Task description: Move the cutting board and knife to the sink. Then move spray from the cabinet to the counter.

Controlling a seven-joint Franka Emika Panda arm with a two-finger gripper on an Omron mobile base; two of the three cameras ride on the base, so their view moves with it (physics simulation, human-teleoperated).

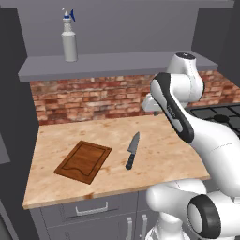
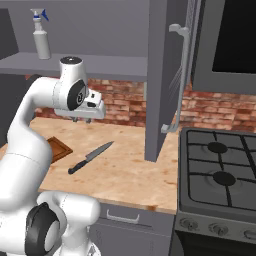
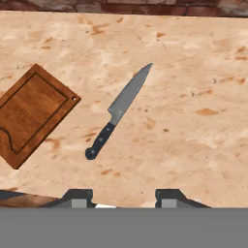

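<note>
From the left base view I see the cutting board (image 1: pixel 83 161) and the knife (image 1: pixel 132 150) lying flat and apart on the worktop (image 1: pixel 154 164), neither taken up yet, while the spray (image 1: pixel 69 36) stands upright on the open cabinet's shelf (image 1: pixel 117 63) at eleven o'clock. The right base view shows my tool (image 2: pixel 82 119) hanging above the worktop, the cabinet door's handle (image 2: pixel 179 80) swung out at one o'clock. In the hand view, the tool's fingers (image 3: pixel 77 198) stand apart and empty, knife near the centre, probably lining up a grasp.
</note>
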